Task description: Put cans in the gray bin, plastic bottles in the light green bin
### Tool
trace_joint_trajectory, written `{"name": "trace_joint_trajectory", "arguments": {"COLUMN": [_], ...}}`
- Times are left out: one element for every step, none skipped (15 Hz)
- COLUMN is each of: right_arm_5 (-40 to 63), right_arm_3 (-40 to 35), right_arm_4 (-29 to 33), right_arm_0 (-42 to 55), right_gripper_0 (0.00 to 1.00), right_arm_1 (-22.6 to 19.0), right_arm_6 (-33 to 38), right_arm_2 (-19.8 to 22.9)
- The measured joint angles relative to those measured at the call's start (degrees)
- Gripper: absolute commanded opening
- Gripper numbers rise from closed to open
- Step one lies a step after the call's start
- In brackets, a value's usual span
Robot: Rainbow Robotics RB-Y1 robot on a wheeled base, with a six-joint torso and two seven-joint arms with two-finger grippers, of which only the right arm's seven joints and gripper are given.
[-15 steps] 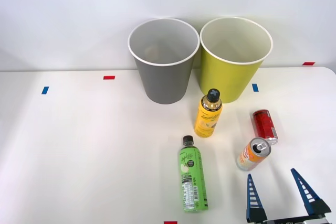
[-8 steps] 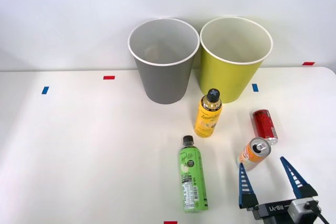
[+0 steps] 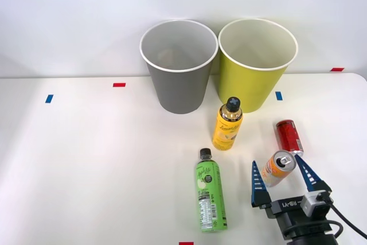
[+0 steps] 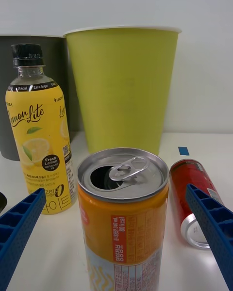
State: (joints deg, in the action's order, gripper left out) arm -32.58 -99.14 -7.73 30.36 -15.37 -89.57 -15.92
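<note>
An orange and white can (image 3: 277, 168) (image 4: 123, 208) stands upright with its silver top open. My right gripper (image 3: 279, 176) (image 4: 116, 242) is open, one blue finger on each side of that can, apart from it. A red can (image 3: 288, 136) (image 4: 196, 192) lies on its side just beyond. The yellow-labelled plastic bottle (image 3: 228, 124) (image 4: 40, 140) stands upright before the light green bin (image 3: 256, 64) (image 4: 122, 87). The green-labelled bottle (image 3: 210, 191) lies flat near the table's front. The gray bin (image 3: 179, 65) (image 4: 9, 92) stands left of the green one.
Small red tape marks (image 3: 118, 85) and blue tape marks (image 3: 49, 98) dot the white table (image 3: 92, 164). Both bins stand against the back wall. The table's left half holds only tape marks.
My right gripper has moved forward from the table's front edge, and its open fingers now straddle the orange and white can. Nothing else has shifted.
</note>
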Motion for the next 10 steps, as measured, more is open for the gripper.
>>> {"name": "trace_joint_trajectory", "arguments": {"right_arm_5": [0.5, 1.0, 1.4, 1.7, 2.0, 2.1, 2.2, 2.2, 2.2, 2.2], "right_arm_3": [0.0, 0.0, 0.0, 0.0, 0.0, 0.0, 0.0, 0.0, 0.0, 0.0], "right_arm_4": [-0.1, -0.1, -0.2, -0.2, -0.2, -0.2, -0.1, 0.0, 0.0, -0.1], "right_arm_0": [-0.2, -0.5, -0.9, -1.2, -1.7, -2.1, -2.4, -2.6, -2.6, -2.7], "right_gripper_0": [1.00, 1.00, 1.00, 1.00, 1.00, 0.68, 0.36, 0.10, 0.03, 0.02], "right_arm_1": [-0.1, -0.1, -0.2, -0.2, -0.2, -0.2, -0.2, -0.2, -0.2, -0.3], "right_arm_6": [0.0, 0.0, 0.0, 0.0, 0.0, -0.2, -0.3, -0.4, -0.5, -0.5], "right_arm_2": [0.1, 0.1, 0.1, 0.1, 0.1, 0.1, 0.2, 0.3, 0.3, 0.3]}}
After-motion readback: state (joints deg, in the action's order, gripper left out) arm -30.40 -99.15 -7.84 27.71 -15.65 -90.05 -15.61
